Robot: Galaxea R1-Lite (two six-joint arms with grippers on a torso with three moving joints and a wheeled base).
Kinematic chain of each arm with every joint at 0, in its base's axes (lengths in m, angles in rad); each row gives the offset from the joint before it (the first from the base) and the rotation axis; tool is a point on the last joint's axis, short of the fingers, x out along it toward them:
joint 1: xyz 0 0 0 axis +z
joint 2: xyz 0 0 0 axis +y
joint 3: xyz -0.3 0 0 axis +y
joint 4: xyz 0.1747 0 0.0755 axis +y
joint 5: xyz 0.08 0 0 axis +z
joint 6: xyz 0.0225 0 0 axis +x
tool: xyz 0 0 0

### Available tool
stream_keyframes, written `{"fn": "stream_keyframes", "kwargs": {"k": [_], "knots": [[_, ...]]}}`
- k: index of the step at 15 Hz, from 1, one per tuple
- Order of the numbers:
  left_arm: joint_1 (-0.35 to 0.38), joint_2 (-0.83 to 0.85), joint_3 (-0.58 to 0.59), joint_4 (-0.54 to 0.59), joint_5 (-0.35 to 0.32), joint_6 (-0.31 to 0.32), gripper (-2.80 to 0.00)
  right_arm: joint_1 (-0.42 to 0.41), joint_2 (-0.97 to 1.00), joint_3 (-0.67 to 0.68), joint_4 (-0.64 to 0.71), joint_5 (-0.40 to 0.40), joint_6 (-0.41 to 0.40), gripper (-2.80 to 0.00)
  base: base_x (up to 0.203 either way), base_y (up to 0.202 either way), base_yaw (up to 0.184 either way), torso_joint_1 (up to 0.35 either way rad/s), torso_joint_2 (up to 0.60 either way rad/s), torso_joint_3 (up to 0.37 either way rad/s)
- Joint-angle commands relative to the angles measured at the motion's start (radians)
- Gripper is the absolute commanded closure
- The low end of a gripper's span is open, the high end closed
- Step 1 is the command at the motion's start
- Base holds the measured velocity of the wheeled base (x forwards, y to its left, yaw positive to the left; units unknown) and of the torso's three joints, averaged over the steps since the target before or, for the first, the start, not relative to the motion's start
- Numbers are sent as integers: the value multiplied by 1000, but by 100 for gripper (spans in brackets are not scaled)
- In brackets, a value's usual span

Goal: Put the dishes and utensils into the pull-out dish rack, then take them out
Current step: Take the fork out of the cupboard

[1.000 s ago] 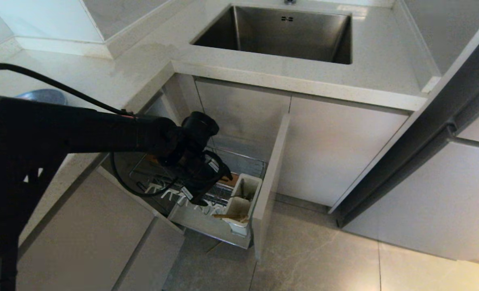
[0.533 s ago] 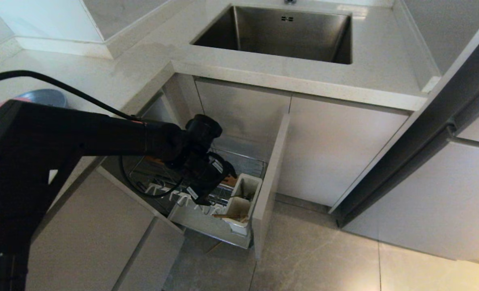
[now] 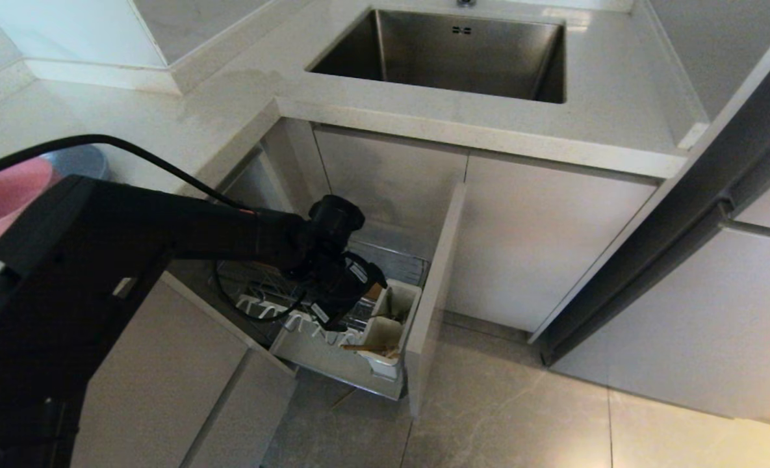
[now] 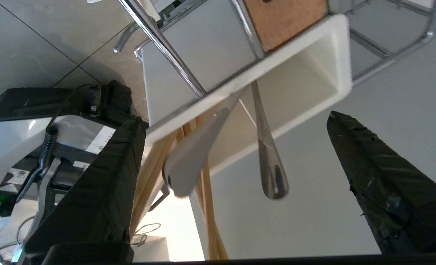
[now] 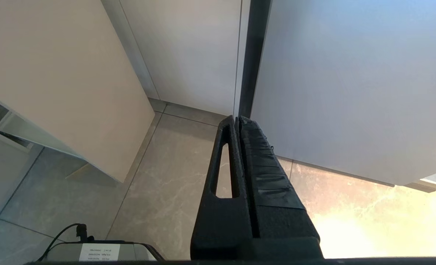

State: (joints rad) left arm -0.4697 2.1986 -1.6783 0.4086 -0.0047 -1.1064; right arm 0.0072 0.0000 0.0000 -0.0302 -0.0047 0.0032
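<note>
Utensils stood in the white utensil cup (image 3: 385,338) of the pull-out dish rack (image 3: 333,354), left pincer (image 3: 342,312) just above. Its wrist view showed it spread wide around the slim, slippery spoon (image 4: 271,169) and light chopsticks (image 4: 208,206), best pinched mid-handle. Right pincer (image 5: 238,121) hung closed, empty, over the floor (image 5: 173,184).

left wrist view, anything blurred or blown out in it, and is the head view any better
Left wrist view: the pale handle is soft with blur, and a glare patch whitens the area behind the chopsticks. Head view: sharp but dim, the rack shadowed under the left arm.
</note>
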Motion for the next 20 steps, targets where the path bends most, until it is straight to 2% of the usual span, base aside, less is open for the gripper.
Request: {"fn": "stream_keyframes", "kwargs": {"k": [1,14,15,20], "knots": [[2,22,-2,-11,0,-6,-280,0,0,8,0,0,0,0,0,0,0,0,0,0],[6,64,-31,-27,2,0,-280,0,0,8,0,0,0,0,0,0,0,0,0,0],[6,65,-31,-27,2,0,0,0,0,8,0,0,0,0,0,0,0,0,0,0],[6,64,-31,-25,3,2,0,0,0,9,0,0,0,0,0,0,0,0,0,0]]}}
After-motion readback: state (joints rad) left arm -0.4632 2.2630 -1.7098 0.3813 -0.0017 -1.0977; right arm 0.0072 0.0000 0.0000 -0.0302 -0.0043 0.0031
